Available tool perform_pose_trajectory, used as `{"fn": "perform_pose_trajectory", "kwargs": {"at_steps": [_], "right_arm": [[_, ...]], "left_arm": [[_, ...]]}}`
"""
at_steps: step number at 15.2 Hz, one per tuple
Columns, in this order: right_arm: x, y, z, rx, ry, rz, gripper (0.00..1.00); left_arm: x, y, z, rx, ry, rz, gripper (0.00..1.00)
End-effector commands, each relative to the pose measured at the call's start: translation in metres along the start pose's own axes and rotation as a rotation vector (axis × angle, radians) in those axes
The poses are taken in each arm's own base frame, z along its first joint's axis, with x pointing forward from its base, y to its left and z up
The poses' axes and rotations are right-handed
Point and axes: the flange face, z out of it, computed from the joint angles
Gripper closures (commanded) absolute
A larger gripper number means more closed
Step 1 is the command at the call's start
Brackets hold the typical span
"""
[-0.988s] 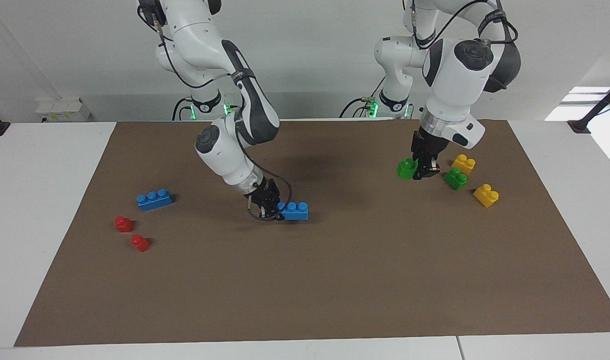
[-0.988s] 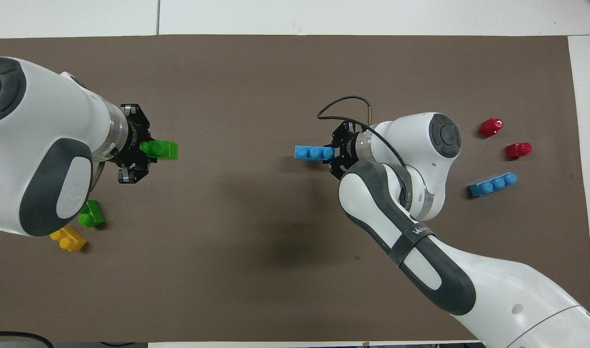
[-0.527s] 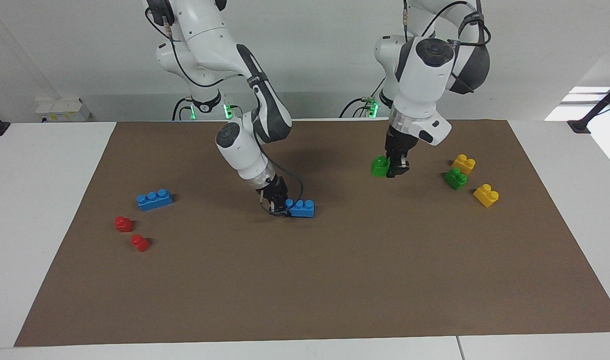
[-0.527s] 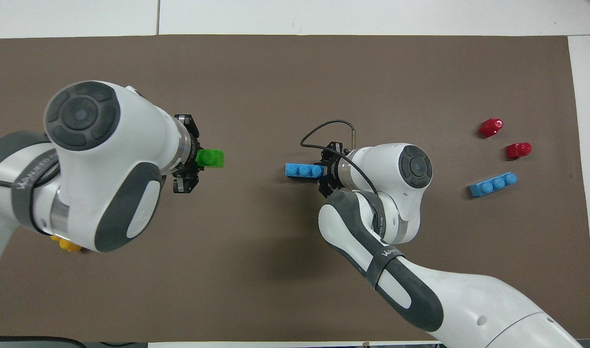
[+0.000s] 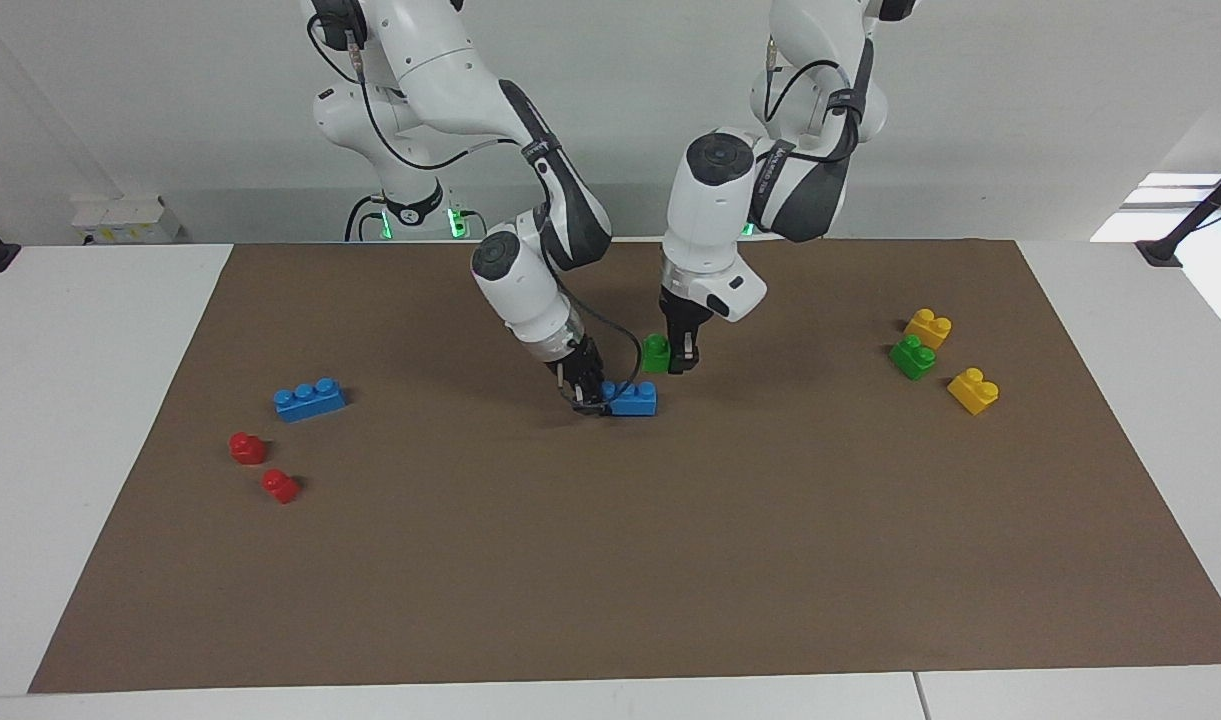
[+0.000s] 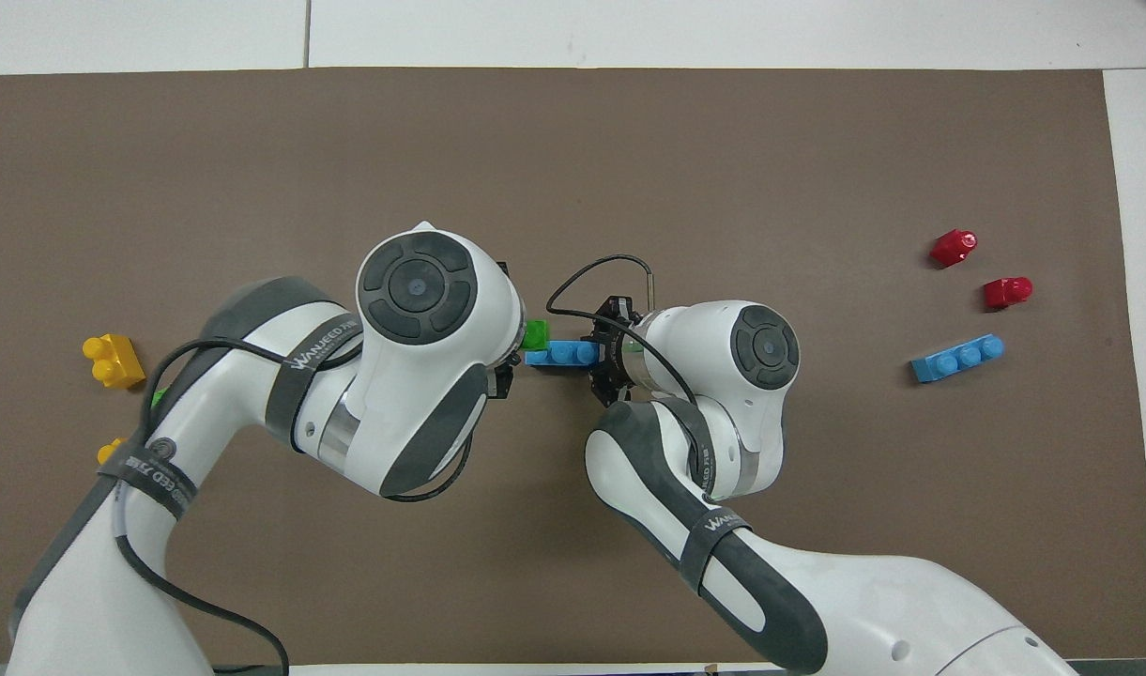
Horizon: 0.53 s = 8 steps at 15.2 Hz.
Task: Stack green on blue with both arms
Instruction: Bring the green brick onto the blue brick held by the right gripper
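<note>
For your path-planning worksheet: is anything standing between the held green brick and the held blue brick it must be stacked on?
Nothing visible does. The small green two-stud plastic brick in the left gripper hangs just above one end of the long blue three-stud plastic brick held by the right gripper, with only open air between them.

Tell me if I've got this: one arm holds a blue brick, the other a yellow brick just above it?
Not quite. In the facing view the left end effector holds a green brick, not yellow, just above the blue brick in the right end effector.
</note>
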Motion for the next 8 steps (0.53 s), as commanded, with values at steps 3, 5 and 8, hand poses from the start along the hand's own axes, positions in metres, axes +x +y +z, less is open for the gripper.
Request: {"fn": "perform_pose_trajectory", "kwargs": {"at_steps": [3,5,8], "right_arm": [[0.009,0.005,-0.005,0.010,-0.006,-0.010,1.00],[0.016,0.005,-0.002,0.005,0.001,-0.021,1.00],[0.024,0.009,0.000,-0.003,0.010,-0.035,1.00]], "left_arm": [[-0.016,-0.007,0.035,-0.024,0.038,-0.019,1.00],[-0.021,-0.008,0.051,-0.017,0.046,-0.017,1.00],[-0.026,-0.010,0.061,-0.011,0.048,-0.016,1.00]]}}
